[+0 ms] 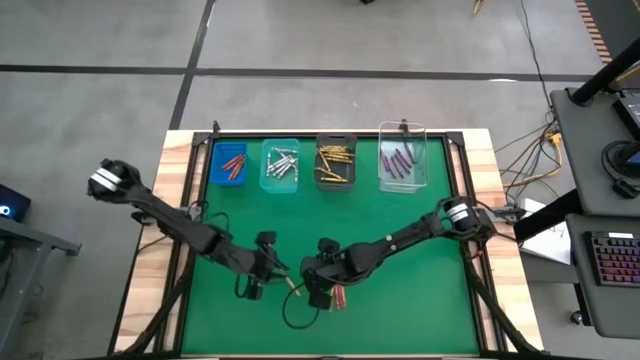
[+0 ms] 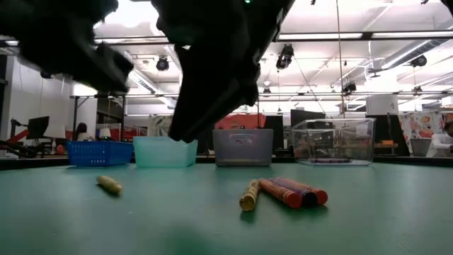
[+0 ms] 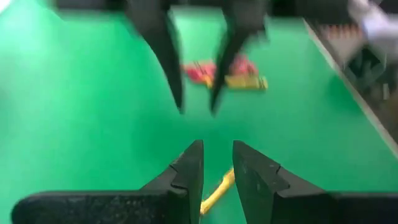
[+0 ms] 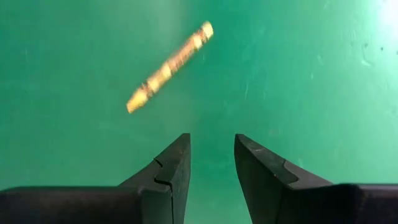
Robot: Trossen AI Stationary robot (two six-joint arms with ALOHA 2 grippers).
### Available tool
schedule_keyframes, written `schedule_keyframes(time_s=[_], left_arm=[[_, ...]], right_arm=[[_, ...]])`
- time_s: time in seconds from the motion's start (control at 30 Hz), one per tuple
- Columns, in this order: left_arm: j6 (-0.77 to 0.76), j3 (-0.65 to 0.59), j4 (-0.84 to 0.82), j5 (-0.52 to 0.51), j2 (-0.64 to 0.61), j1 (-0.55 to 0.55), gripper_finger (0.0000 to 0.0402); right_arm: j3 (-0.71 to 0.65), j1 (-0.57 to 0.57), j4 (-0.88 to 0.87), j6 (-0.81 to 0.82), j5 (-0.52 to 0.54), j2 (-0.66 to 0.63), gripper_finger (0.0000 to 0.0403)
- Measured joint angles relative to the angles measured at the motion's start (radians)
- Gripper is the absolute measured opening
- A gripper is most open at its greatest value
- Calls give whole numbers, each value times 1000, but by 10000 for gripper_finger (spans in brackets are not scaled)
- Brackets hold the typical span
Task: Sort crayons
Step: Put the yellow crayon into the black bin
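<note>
Four bins point(image 1: 313, 165) beyond both grippers already hold sorted crayons; left gripper point(image 3: 216, 163) and right gripper point(image 4: 211, 155), fingers apart and empty, hover by a gold crayon point(image 4: 169, 66); a small cluster point(image 2: 283, 193) beside the right gripper remains unsorted.

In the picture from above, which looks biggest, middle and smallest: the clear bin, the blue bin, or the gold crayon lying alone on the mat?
1. Clear bin, the biggest.
2. Blue bin, clearly smaller.
3. Lone gold crayon between the two grippers, by far the smallest, just a tiny stick.

Robotics lab: ceiling rigs point(image 2: 368, 49), monitors point(image 2: 37, 127)
</note>
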Motion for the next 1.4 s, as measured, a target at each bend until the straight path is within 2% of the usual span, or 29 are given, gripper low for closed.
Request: schedule_keyframes(time_s=[0.23, 0.5, 0.63, 0.8, 1.03, 1.27, 1.4], left_arm=[[32, 13, 19, 212, 178, -1, 88], [37, 19, 40, 172, 310, -3, 159], [67, 19, 42, 173, 336, -9, 166], [69, 18, 28, 138, 341, -11, 130], [48, 18, 10, 91, 342, -11, 17], [66, 8, 81, 16, 323, -29, 3], [107, 6, 128, -81, 286, -27, 2]], right_arm=[[10, 27, -76, 1, -4, -1, 116], [9, 30, -72, 4, -2, -2, 116], [9, 30, -69, 4, -1, -2, 116], [9, 30, -67, 3, 0, -2, 116], [9, 34, -68, -15, 0, -2, 116], [9, 79, -73, -122, 11, -19, 116], [3, 87, -123, -159, 90, -55, 116]])
